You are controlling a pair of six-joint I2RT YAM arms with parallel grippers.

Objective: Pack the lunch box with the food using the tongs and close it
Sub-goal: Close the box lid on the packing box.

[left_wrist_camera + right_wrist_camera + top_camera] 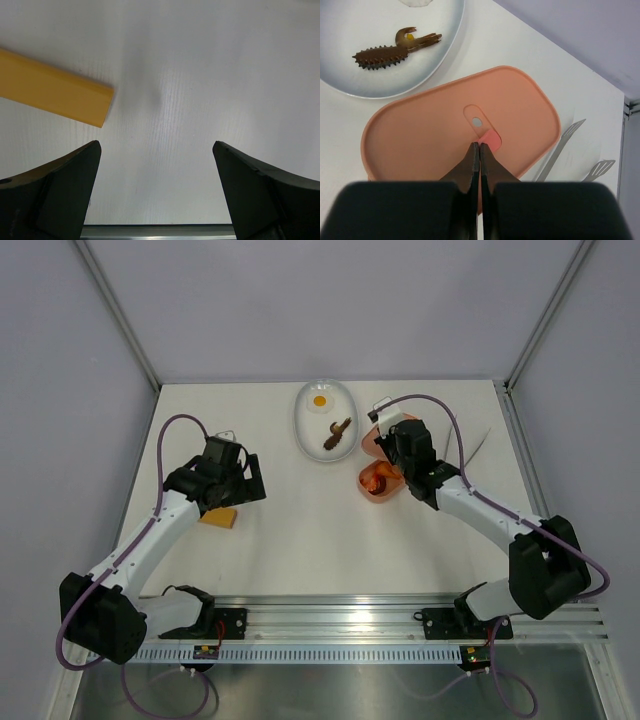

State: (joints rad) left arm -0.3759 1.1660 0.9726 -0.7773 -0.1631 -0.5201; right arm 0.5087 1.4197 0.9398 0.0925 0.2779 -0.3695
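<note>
The pink lunch box tub (381, 494) sits right of centre with an orange food piece (374, 477) inside. Its flat lid (430, 135) lies beside it, close to the white dish. My right gripper (479, 146) is shut, its tips pinching the lid's small red tab (491, 139). Brown spiky food (380, 56) and a fried egg (320, 400) rest in the dish. The silver tongs (560, 147) lie on the table to the right, one end hidden behind my right arm. Over bare table, my left gripper (156, 150) is open and holds nothing.
The white oval dish (304, 430) stands at the back centre. A yellow-orange block (50, 90) lies just beside the left gripper. Grey walls close in the table at the back and sides, and a metal rail runs along the near edge.
</note>
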